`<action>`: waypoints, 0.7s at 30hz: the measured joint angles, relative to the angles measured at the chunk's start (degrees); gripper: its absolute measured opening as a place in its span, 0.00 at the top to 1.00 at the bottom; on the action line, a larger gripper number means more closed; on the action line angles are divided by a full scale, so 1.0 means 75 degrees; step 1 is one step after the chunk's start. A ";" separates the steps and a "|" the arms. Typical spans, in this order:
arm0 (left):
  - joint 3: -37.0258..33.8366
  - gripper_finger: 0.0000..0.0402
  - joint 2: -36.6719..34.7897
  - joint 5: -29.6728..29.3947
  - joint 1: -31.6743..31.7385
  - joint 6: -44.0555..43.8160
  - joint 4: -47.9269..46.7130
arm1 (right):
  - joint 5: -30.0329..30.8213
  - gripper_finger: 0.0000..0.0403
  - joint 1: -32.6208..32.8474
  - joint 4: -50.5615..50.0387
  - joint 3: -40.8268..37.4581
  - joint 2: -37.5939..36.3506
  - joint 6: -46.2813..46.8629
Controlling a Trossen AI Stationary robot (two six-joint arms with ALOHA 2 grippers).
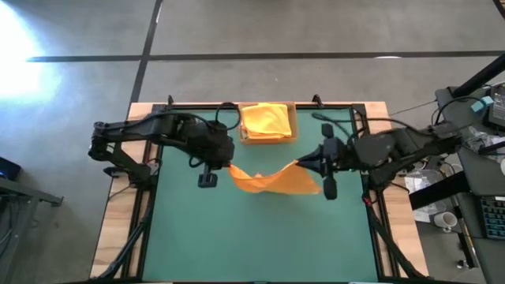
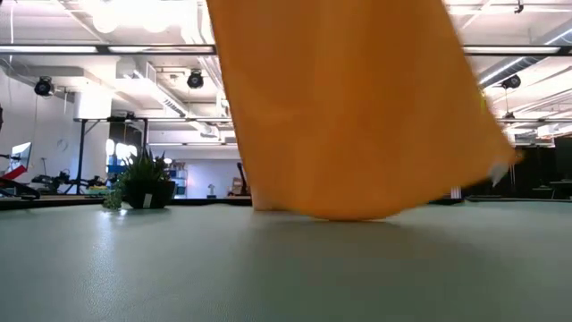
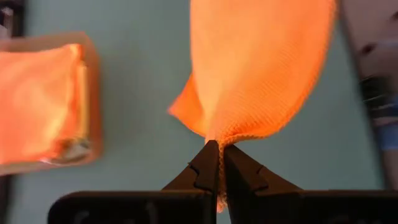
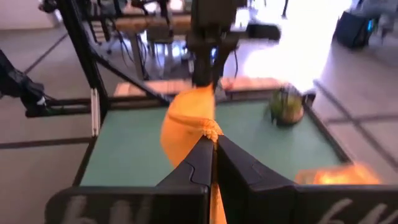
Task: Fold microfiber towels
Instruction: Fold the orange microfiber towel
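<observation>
An orange microfiber towel (image 1: 272,180) is stretched between my two grippers above the green mat (image 1: 260,237). My left gripper (image 1: 229,166) is shut on its left end and my right gripper (image 1: 303,163) on its right end. In the low view the towel (image 2: 349,107) hangs as a wide sheet, its lower edge (image 2: 331,216) down at the mat; whether it touches there does not show. More folded yellow-orange towels (image 1: 267,120) lie in the cardboard tray (image 1: 243,140) at the far edge. My left gripper (image 3: 216,149) pinches a bunched corner of the orange towel (image 3: 219,134) between its two fingertips, slanting down from the table's left side. The cloth hangs away from the fingers. My right gripper (image 4: 214,144) pinches another bunched bit of the towel's edge (image 4: 210,129) between its fingertips, coming nearly level from the table's right. The cloth sags between the two holds.
The tray with folded towels (image 3: 37,99) stands just beyond the held towel, at the mat's far edge. The near half of the mat lies bare. A small potted plant (image 2: 143,185) shows on the mat in the low view. A cluttered desk (image 1: 473,189) stands off the table's right.
</observation>
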 joint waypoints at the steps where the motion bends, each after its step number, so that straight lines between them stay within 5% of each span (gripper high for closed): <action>1: 0.0112 1.00 -0.0004 0.0160 -0.0019 -0.0229 -0.0095 | -0.0001 0.98 0.0000 -0.0001 0.0163 0.0000 -0.0157; 8: 0.1041 1.00 -0.0009 0.0878 -0.0028 -0.1774 -0.0995 | 0.0188 0.98 0.0000 -0.0531 0.0801 0.0000 -0.0516; 21: 0.2307 1.00 0.0055 0.1150 -0.0025 -0.1958 -0.0968 | 0.0419 0.98 0.0000 -0.0319 0.0833 0.0730 -0.0550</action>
